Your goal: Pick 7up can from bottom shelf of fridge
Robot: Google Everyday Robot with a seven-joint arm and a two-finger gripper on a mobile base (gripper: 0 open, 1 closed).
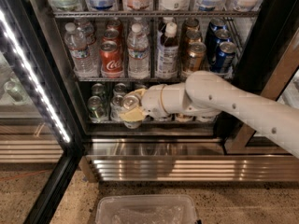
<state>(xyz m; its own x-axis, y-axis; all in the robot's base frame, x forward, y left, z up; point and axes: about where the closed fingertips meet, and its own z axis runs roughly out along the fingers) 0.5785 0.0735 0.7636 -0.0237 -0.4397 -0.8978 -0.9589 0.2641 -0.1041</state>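
The fridge (264, 41) stands open with my white arm reaching into its bottom shelf (100, 122). My gripper (131, 105) is at the front left of that shelf. Its yellowish fingers (132, 116) are shut above and below the 7up can (130, 101), whose silver top faces the camera. The can is tilted and sits just left of the wrist. More silver-topped cans (96, 107) stand in rows to its left and behind it. The arm hides the right part of the shelf.
The rack above holds water bottles (77, 50), a Coca-Cola can (111, 59), gold-brown cans (193, 57) and blue cans (224, 56). A white LED strip (32, 78) runs down the open door on the left. The ribbed steel base (187, 167) lies below, and a clear plastic bin (145, 211) sits on the floor.
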